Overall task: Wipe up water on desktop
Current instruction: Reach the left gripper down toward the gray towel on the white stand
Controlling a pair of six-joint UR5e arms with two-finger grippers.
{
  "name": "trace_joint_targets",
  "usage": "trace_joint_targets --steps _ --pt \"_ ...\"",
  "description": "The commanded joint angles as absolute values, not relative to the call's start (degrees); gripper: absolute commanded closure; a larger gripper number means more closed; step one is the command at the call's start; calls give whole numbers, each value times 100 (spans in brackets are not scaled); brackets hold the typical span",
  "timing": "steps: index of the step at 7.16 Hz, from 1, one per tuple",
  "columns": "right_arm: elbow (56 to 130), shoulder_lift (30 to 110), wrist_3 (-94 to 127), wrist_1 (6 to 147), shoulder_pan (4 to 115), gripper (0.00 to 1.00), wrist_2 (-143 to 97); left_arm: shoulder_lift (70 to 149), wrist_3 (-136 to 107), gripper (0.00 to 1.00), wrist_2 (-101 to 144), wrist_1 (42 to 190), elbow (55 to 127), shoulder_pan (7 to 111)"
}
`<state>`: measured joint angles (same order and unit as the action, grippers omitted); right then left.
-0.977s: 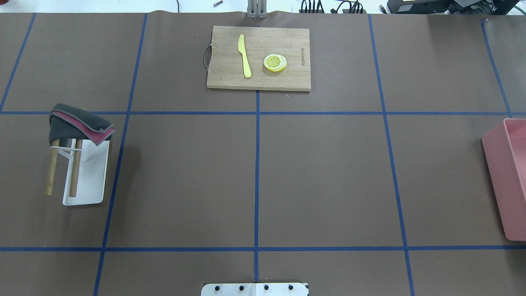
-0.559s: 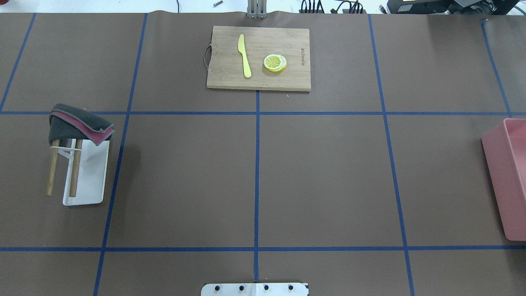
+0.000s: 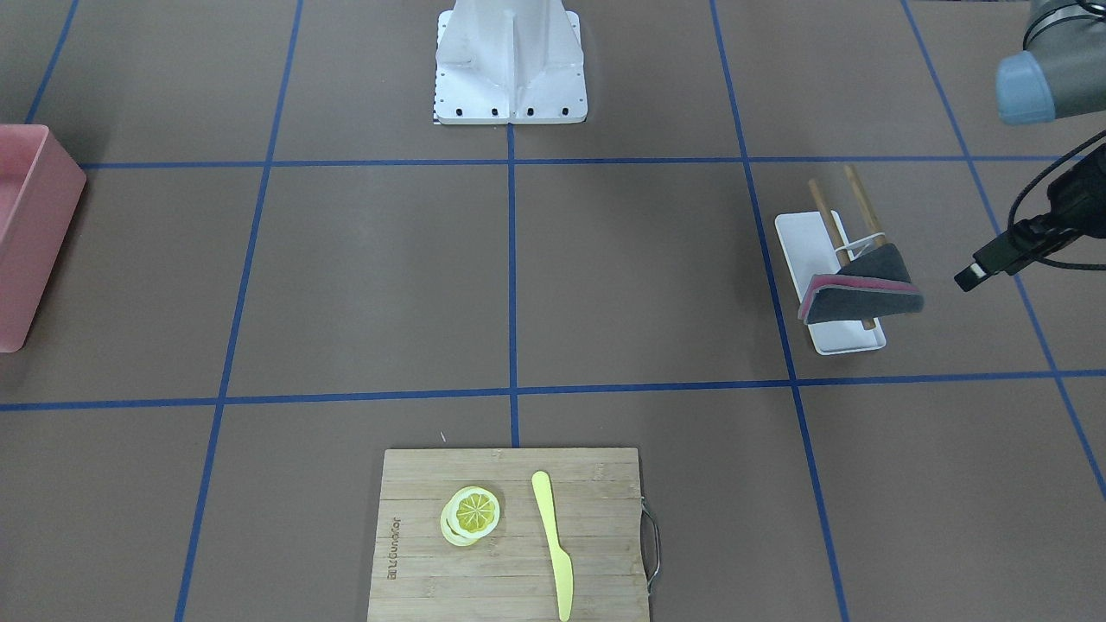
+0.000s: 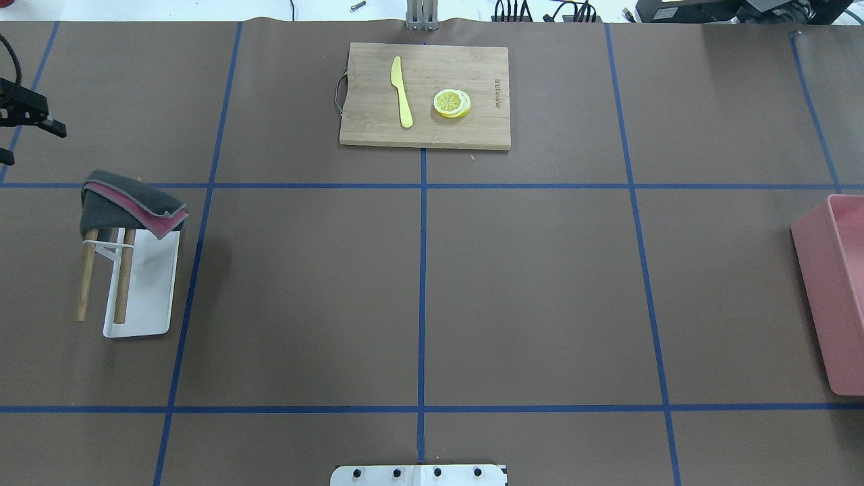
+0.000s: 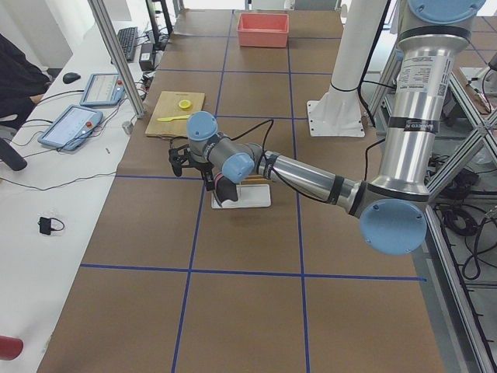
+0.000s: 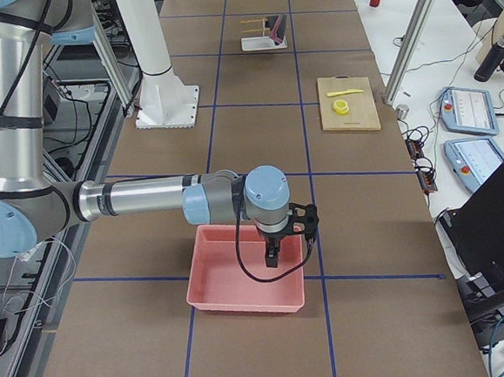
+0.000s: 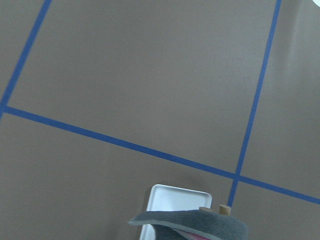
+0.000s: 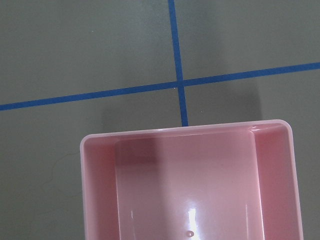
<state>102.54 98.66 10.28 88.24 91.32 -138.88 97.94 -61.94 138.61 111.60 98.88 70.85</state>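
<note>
The desktop (image 4: 526,290) is brown paper crossed by blue tape lines; no water shows on it in any view. A folded grey and pink cloth (image 4: 131,202) hangs over a wooden-peg rack on a white tray (image 4: 145,304), left of centre. My left gripper (image 5: 208,179) hovers just beyond the cloth (image 5: 225,189); it is open. A black part of that wrist (image 4: 27,115) pokes in at the overhead view's left edge. My right gripper (image 6: 273,253) hangs over the pink bin (image 6: 242,281), and it is open too.
A bamboo cutting board (image 4: 466,131) with a yellow knife (image 4: 401,91) and lemon slices (image 4: 451,103) lies at the far middle. The pink bin (image 4: 830,290) stands at the right edge. The robot's base plate (image 4: 418,475) is at the near edge.
A black part of the left wrist has come into the overhead view at its left edge, beyond the cloth rack. Nothing on the desktop has moved.
</note>
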Motion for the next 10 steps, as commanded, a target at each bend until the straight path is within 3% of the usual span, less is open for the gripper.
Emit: trace_joint_targets --steps 1,4,7,8,10 --pt "10257 9861 1028 8824 9132 0 -13887 10071 -6407 2 13711 11259 9494 6917" --pt "10248 9861 1028 8824 9132 0 -13887 10072 -6416 3 13720 11268 9475 6619" --pt "10257 9870 1028 8824 9132 0 -13878 10037 -6416 12 13720 11268 9475 6521" --pt "10292 9861 1028 8824 9132 0 -13887 10028 -6425 22 13720 11268 9475 6487" --pt "10747 9853 1028 8824 8957 0 -13817 10028 -6425 52 13729 11268 9492 6478"
